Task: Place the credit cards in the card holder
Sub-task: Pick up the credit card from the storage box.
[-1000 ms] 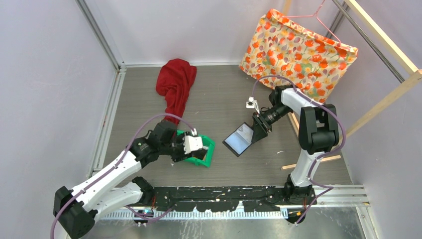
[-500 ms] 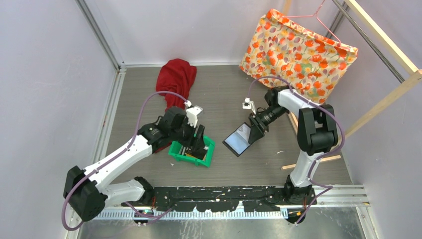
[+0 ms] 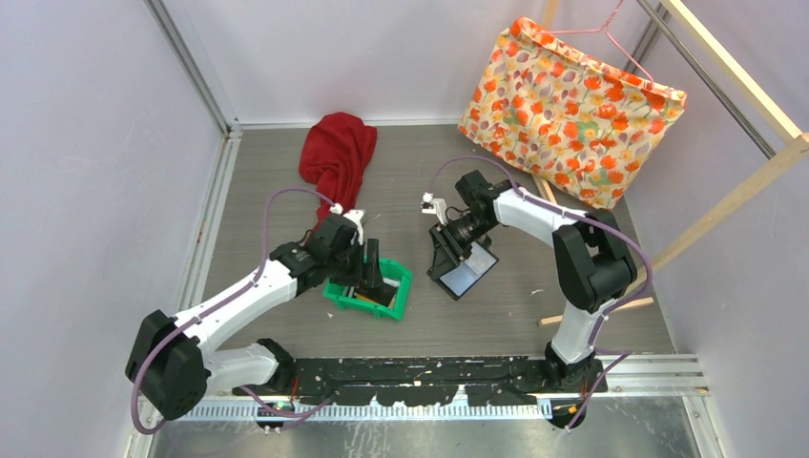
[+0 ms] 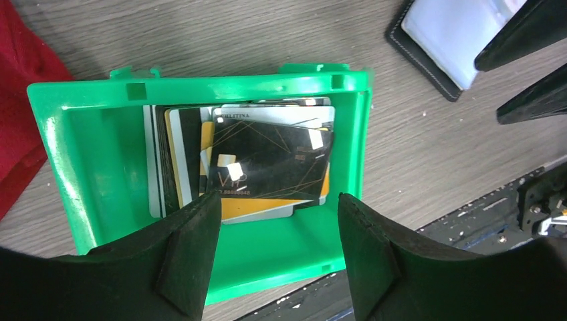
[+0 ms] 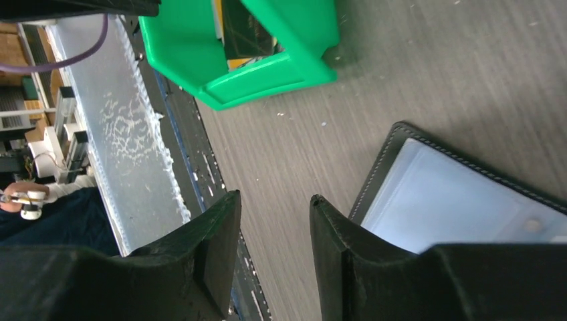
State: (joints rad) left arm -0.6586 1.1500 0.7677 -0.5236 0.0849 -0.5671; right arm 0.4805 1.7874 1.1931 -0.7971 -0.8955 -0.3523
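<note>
Left wrist: credit cards [image 4: 267, 167] lie in green bin [image 4: 87, 154]; left claw [image 4: 276, 204] and right claw [image 5: 273, 200] released.

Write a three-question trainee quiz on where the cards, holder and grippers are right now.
1. True or false: the credit cards lie inside the green bin.
2. What lies open on the table by the right gripper? A) red cloth B) card holder C) floral bag
3. Fill in: the left gripper hangs over the bin with its jaws ____.
Key: 1 true; 2 B; 3 open.
</note>
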